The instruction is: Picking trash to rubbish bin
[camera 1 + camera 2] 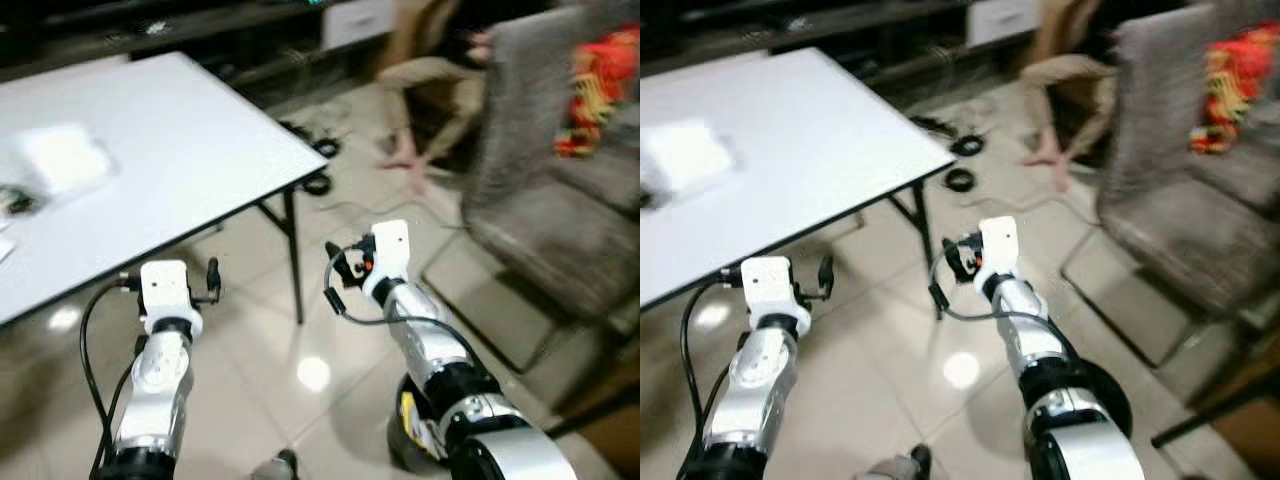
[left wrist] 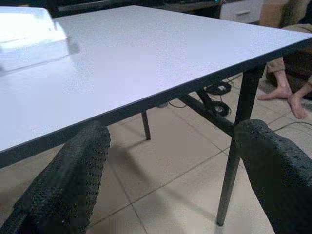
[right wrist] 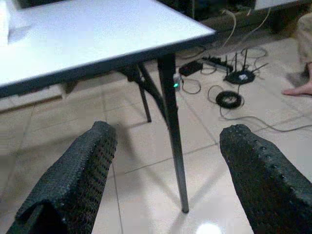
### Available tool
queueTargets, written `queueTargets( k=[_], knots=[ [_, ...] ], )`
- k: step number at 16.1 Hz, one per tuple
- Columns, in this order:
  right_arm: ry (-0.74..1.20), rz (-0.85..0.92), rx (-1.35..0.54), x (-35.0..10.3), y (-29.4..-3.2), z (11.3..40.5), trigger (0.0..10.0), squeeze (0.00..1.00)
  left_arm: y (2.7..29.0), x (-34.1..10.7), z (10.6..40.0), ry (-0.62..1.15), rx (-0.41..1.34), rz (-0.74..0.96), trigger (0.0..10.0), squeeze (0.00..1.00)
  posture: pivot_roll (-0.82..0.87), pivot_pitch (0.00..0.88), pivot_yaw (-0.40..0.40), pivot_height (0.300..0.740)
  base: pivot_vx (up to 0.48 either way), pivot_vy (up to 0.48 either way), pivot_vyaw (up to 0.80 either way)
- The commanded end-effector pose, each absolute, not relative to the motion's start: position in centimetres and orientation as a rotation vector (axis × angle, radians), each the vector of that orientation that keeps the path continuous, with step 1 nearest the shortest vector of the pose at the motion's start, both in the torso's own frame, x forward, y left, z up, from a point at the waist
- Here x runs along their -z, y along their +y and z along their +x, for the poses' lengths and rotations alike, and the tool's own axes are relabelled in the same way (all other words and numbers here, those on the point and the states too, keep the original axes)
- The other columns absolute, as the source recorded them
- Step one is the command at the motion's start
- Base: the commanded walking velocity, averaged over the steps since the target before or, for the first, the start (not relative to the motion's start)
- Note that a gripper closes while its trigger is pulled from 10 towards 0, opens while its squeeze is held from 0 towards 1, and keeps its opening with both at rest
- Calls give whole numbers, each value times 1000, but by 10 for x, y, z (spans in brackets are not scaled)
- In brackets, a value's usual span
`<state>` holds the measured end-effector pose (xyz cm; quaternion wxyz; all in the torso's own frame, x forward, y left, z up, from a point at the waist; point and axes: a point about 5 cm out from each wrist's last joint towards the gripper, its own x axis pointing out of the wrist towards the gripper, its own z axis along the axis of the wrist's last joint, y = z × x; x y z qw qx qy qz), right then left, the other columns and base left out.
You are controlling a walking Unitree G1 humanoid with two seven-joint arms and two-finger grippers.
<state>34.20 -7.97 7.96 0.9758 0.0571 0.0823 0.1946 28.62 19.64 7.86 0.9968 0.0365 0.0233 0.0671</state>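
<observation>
Both arms reach forward over the tiled floor, the left gripper [image 2: 170, 180] and right gripper [image 3: 165, 175] with fingers spread and empty. A blurred white packet [image 1: 65, 158] lies flat on the white table [image 1: 200, 140], its direction unclear.

The table [image 1: 190, 150] stands ahead left with a box [image 1: 65, 158] on it; the armchair [image 1: 560, 220] right; cables [image 1: 318, 165] on the floor between.
</observation>
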Motion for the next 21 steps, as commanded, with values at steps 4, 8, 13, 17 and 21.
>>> queueTargets(
  k=[4, 8, 13, 17, 21],
  knots=[
    [155, 128, -359, -79, -84, 342, 10000, 0, 188, -98, 285, 3, -119, 52, 10000, 0, 19, 56, 16, 740, 0, 0, 800],
    [129, 137, -352, -83, -83, 339, 10000, 0, 185, -106, 282, -16, -114, 37, 10000, 0, 1, 66, 14, 740, 0, 0, 800],
    [85, 109, -375, -87, -90, 332, 10000, 0, 180, -118, 269, -49, -104, 15, 10000, 0, 7, 67, -2, 740, 0, 0, 748],
    [200, 84, -397, -66, -86, 327, 10000, 0, 187, -82, 268, 109, -118, 10, 10000, 0, -4, 60, 6, 740, 0, 0, 103],
    [353, 50, -423, -42, -85, 321, 10000, 0, 198, -48, 267, 264, -158, -28, 10000, 0, -8, 59, 10, 740, 0, 0, 0]
  ],
)
